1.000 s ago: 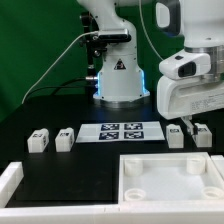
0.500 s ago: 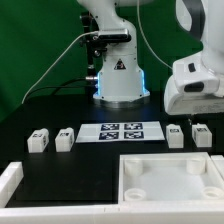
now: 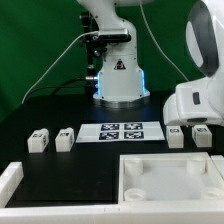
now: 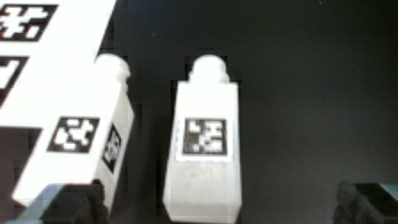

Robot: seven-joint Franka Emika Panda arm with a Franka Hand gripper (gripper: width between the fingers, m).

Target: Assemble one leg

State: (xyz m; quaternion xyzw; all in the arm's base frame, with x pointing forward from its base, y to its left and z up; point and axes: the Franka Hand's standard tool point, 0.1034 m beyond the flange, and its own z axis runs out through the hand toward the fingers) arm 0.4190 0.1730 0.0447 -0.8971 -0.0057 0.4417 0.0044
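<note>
Gripper (image 4: 217,203) hangs at mid-right of the exterior view, over the right-hand pair of legs. Jaws are spread wide, holding nothing. The leg (image 4: 208,140) lies flat between the fingertips (image 4: 71,205), touching neither, just beside a second leg (image 4: 80,130) near the marker board (image 4: 22,25). White tray (image 3: 165,158) sits lower right.

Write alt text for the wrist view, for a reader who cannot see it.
A white leg with a square tag lies on the black table, centred between the open hand's dark fingertips. A second leg lies beside it, next to the marker board.
</note>
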